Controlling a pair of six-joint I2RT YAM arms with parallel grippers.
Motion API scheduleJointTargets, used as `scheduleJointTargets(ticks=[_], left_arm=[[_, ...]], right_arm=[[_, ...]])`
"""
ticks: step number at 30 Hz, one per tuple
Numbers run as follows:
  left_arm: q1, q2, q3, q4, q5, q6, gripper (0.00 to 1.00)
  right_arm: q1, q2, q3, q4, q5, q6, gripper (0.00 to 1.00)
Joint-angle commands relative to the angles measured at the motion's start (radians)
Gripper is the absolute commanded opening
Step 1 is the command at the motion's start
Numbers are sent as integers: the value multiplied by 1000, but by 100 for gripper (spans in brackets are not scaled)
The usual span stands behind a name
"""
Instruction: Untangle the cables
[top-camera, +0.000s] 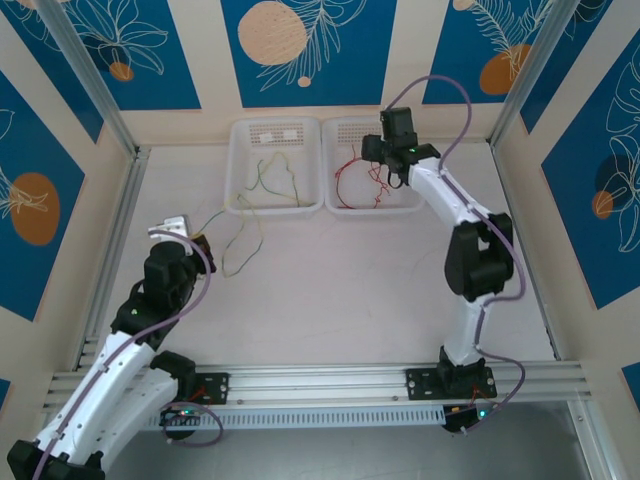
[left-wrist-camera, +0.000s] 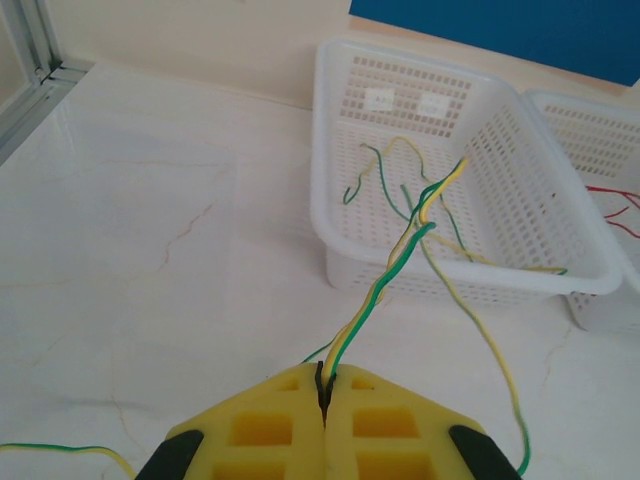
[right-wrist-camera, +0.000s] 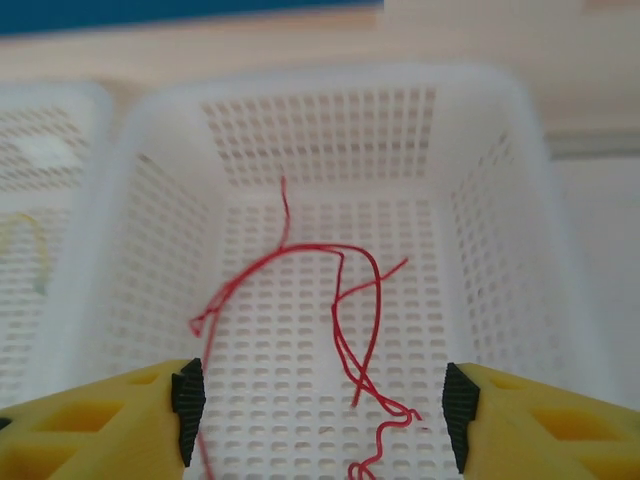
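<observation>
Our left hand (left-wrist-camera: 322, 398) is pinched fully shut on the green and yellow cables (left-wrist-camera: 385, 285), a loosely twisted pair that climbs from the fingers over the rim of the left basket (left-wrist-camera: 470, 285), where more green and tan strands lie. A slack loop of the same bunch trails across the tabletop (top-camera: 330, 290) beside that hand. Our right hand (right-wrist-camera: 320, 400) hovers over the right basket (right-wrist-camera: 320, 85) with its jaws well apart and nothing between them. The red cables (right-wrist-camera: 345, 300) lie loose on the basket floor below.

We judge the reds to be sorted, so the step in hand is the green-yellow twist. The next move probably calls for a second grip from the right hand on one strand just past the twist, then a gentle pull apart, since wire this thin could slip or drag the light basket.

The cables are hair-thin, limp and kinked. The baskets are white perforated plastic with rounded corners, and the tabletop is pale, smooth and faintly veined. Our fingers are blocky yellow pieces with square recesses and black pads.
</observation>
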Motion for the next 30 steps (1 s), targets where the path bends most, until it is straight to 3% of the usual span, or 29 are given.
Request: scheduleJointTargets(ticks=[1,4,6,13,18,23,26,30], left_arm=[[2,-34,59,-9,43,17,0],[2,-54,84,-19,110,34,0],[1,-63,109,-40,141,39,0],[2,-73,245,-108,139,42,0],[2,-49,275,34,169,-2,0],[4,124,324,168,132,-71,0],[5,248,409,188,28,-77,0],[6,400,464,344,-26,-95,0]], right_arm=[[70,-178,-116,98,21,-76,67],[117,-331,-275,204,-167,-101,69],[151,-422,-391,279,-223,-96,69],[185,-687,-692,444,-84,-90,68],[173,-846,-857,517,-37,-87,68],[181,-928,-948,551,-42,-105,68],[184,-968,-989,562,3,-118,68],[184,-997,-1050,567,27,-138,68]])
